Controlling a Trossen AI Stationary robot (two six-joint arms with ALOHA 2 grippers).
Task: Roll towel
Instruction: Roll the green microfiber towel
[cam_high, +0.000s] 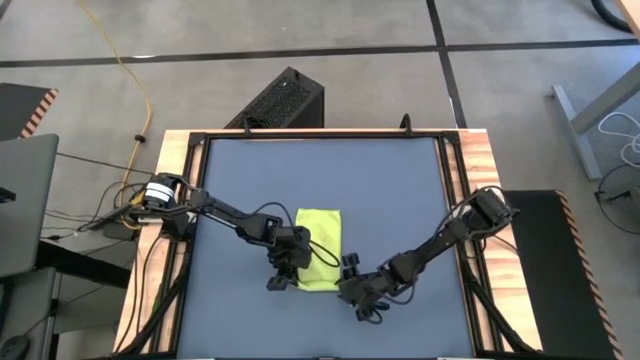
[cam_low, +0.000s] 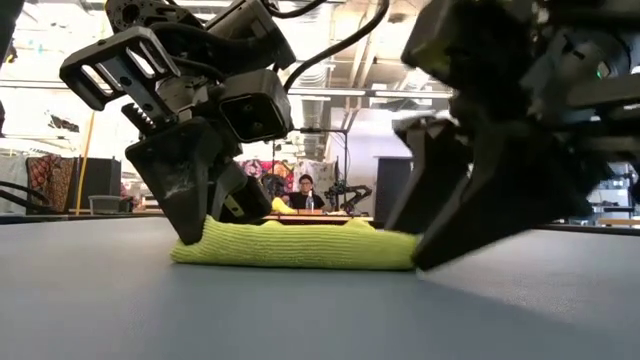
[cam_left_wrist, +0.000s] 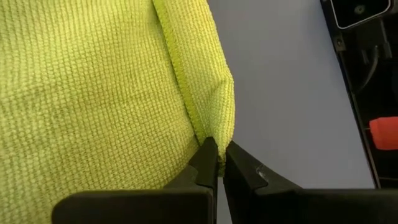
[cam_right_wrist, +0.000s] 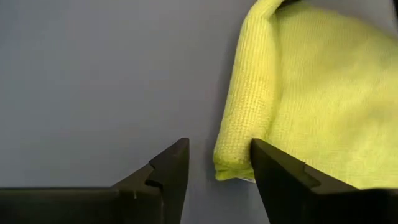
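Note:
The lime towel (cam_high: 319, 248) lies folded flat on the dark blue-grey table (cam_high: 400, 190), in several layers as the low view shows (cam_low: 300, 247). My left gripper (cam_high: 288, 270) is at the towel's near left corner, shut on its edge (cam_left_wrist: 221, 149). My right gripper (cam_high: 350, 276) is low at the near right corner. It is open, with its two fingers standing either side of that rolled-over corner (cam_right_wrist: 239, 158). My left gripper pinches the towel's hemmed edge fold (cam_left_wrist: 214, 127) at the near left corner between its two fingertips. The fingers slant down from the far left. The towel lies on the table, slack. My right gripper's one finger (cam_right_wrist: 280, 174) stands against the corner; I cannot tell whether it touches.
A black perforated box (cam_high: 285, 100) stands beyond the table's far edge. Black rails (cam_high: 480, 160) frame the table. Bare table stretches to the far side and right of the towel. A person (cam_low: 303, 192) sits far off in the room.

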